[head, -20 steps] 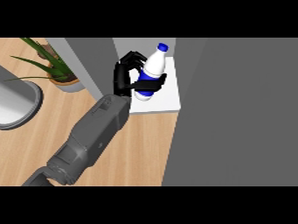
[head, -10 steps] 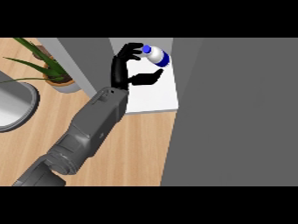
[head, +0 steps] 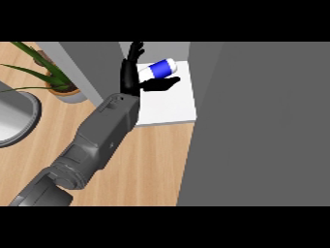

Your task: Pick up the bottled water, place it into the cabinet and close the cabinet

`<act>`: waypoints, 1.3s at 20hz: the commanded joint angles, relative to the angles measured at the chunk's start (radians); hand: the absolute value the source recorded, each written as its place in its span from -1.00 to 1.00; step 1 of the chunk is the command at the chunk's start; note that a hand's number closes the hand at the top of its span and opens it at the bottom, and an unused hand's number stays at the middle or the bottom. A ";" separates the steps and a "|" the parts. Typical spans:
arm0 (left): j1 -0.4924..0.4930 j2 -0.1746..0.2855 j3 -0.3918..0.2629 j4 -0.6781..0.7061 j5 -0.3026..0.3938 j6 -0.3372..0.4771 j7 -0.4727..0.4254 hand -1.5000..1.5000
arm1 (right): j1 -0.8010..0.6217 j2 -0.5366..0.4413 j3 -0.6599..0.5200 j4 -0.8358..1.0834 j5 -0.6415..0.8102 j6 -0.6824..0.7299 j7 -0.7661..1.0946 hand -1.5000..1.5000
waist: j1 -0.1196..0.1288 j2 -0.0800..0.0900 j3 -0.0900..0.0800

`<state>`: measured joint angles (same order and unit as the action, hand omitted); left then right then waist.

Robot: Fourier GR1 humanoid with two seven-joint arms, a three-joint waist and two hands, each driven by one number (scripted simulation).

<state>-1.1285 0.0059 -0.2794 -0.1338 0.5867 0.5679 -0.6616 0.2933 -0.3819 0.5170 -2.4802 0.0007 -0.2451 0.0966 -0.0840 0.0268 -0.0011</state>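
Along the wooden counter [head: 146, 164], a potted plant [head: 60, 87] and a round grey vessel [head: 3, 116] stood at the left, while the cabinet's white shelf [head: 171, 109] sat between a grey side wall [head: 89, 63] and the broad grey cabinet door [head: 267, 121]. The bottled water [head: 160, 69] lay tilted at the shelf's back. The left hand [head: 128, 72] was beside it, fingers straight and apart, with the thumb stretched out beneath the bottle and bare shelf nearer the counter edge.
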 commanded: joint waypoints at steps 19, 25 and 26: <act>-0.048 -0.006 0.034 -0.107 0.020 -0.390 -0.024 -1.00 | 0.024 0.019 -0.030 -0.033 -0.024 0.011 0.028 -1.00 | 0.043 -0.018 0.001; 0.069 -0.006 0.001 -0.294 0.069 -0.405 0.043 -1.00 | 0.065 -0.016 -0.084 -0.129 -0.031 0.014 0.085 -1.00 | 0.077 -0.034 0.001; 0.091 -0.006 -0.054 -0.334 0.118 -0.374 0.047 -1.00 | 0.024 0.024 0.018 -0.083 0.049 0.004 0.071 -1.00 | 0.052 -0.029 0.000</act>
<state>-1.0884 0.0005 -0.2814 -0.3594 0.6536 0.1847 -0.6520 0.3196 -0.3662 0.4969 -2.4830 -0.0048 -0.2304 0.1077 -0.0341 0.0012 -0.0002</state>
